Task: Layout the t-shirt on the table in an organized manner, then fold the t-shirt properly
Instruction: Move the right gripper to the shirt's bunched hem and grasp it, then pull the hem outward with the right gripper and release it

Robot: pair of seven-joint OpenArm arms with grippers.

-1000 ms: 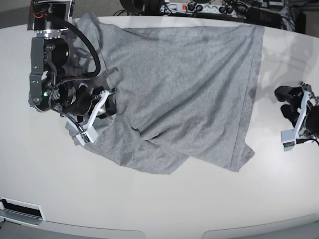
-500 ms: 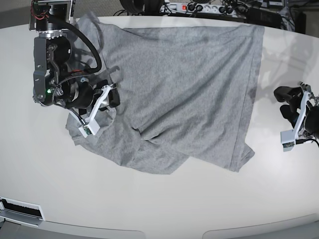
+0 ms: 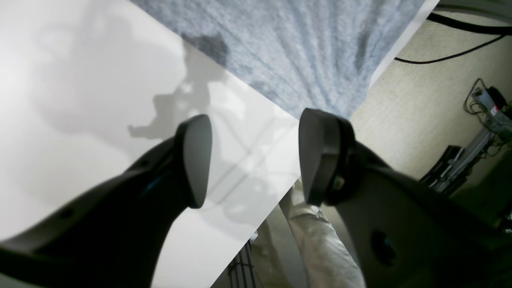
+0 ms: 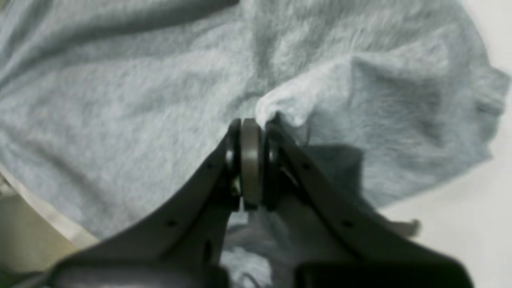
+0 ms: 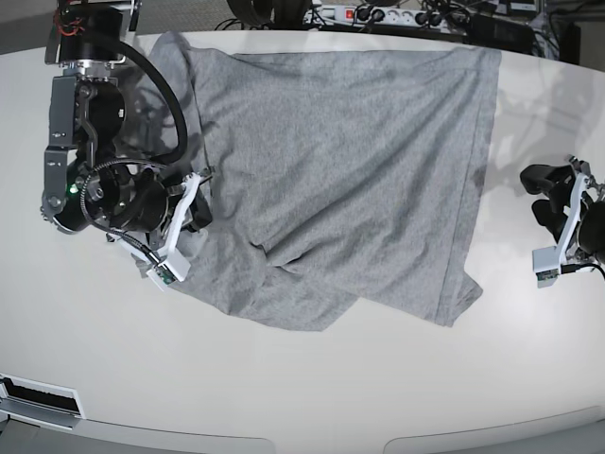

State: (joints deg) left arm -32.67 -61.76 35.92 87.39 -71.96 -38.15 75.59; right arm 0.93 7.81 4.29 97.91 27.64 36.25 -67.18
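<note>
The heather-grey t-shirt (image 5: pixel 350 161) lies spread on the white table (image 5: pixel 312 378), plain side up, with its lower left part rumpled and folded over. No lettering shows. My right gripper (image 5: pixel 196 201) is at the shirt's left edge. In the right wrist view the gripper (image 4: pixel 252 124) is shut, with a pinched ridge of the shirt (image 4: pixel 120 100) at its tips. My left gripper (image 5: pixel 545 196) hangs part open above bare table to the right of the shirt, apart from it. In the left wrist view it (image 3: pixel 256 160) is empty, with the shirt's edge (image 3: pixel 300 48) ahead.
Cables and a power strip (image 5: pixel 378 14) lie beyond the table's far edge. The table's edge and the floor (image 3: pixel 420 100) show close to my left gripper. Bare tabletop runs along the front (image 5: pixel 284 397).
My right gripper closed on the shirt, close to where it was before. The left arm has not moved.
</note>
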